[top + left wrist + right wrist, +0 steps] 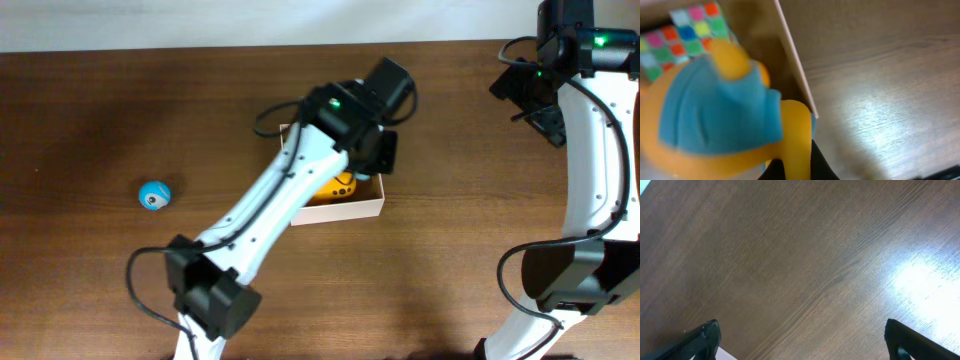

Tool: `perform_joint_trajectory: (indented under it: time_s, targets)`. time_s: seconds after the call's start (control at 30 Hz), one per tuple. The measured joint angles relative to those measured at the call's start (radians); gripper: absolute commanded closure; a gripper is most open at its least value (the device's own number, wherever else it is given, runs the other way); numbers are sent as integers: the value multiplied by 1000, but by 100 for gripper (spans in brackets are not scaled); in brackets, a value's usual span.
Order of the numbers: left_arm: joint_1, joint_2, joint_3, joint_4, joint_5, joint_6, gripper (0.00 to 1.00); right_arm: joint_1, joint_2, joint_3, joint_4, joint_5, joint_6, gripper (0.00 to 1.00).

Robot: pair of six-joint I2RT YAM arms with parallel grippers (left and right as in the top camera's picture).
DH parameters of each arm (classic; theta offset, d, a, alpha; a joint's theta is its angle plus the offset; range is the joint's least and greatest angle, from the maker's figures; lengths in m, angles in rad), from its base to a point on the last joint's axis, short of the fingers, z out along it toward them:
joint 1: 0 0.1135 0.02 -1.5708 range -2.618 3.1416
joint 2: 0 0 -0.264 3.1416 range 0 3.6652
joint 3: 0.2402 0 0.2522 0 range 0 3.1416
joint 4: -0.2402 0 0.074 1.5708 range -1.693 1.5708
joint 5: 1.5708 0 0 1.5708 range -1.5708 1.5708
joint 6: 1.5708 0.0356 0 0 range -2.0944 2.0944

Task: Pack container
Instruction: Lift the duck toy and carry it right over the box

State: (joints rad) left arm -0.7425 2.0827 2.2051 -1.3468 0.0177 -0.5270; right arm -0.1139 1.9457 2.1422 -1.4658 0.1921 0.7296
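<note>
Big brown desk, and the container sits right under the left claw, which hangs over its far corner. The right claw is spread wide with nothing but bare wood between its tips, parked well off to the container's right side.

Directly below the left claw there's an orange-and-blue toy filling most of the wrist view, still held above the box. The left claw is still pinching it. Two dark finger edges show at the bottom and the picture is blurry.

Just past the toy, deeper in the box from the claw, is a checkered block. A blue ball is out on the desk, well to the claw's left, not packed yet.

My take on doing this bit right: make sure the toy is settled low, clear of the thin wall beside it. Then spread the fingers fully and lift straight up so nothing snags the rim or drags the box. The ball looks like the next pick, and it'll roll, so come down centered on it.
</note>
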Motion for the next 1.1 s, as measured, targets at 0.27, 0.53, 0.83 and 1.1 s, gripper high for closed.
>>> perform_joint_trajectory:
  time_s: [0.27,0.53,0.83,1.1]
  targets:
    - [-41,132,0,9,-2,-144,94,0,0,0,0,0,0,1]
    - [-23,184,0,31,-23,-227,94,0,0,0,0,0,0,1]
    - [-7,184,0,35,-30,-253,66,0,0,0,0,0,0,1]
    - [-7,184,0,35,-30,-256,57,0,0,0,0,0,0,1]
